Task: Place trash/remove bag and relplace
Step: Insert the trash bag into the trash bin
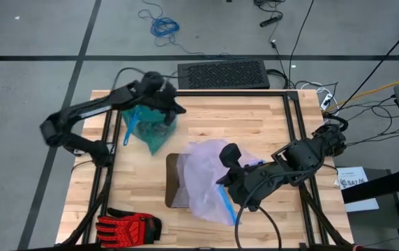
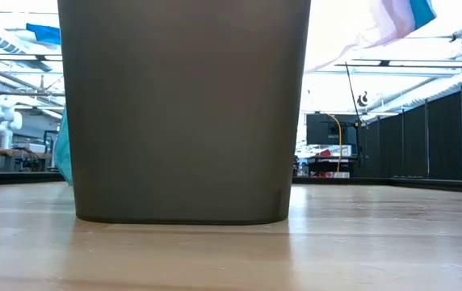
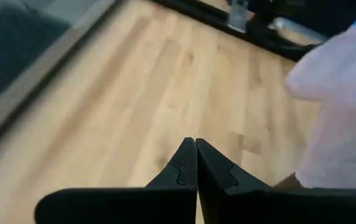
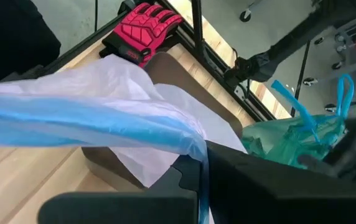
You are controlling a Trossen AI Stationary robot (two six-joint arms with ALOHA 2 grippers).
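From above, the left hand sits over the green bag at the table's far left. Its wrist view shows fingers pressed together on nothing. The right hand pinches the lilac bag's blue rim over the bin; that rim may slip off.

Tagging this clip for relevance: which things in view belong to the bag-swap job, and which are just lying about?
Job:
- teal-green bag, by the left hand
- lilac bag, gripped by the right hand
- bin

Lying about:
- red-and-black glove
- keyboard
- blue cable on the floor
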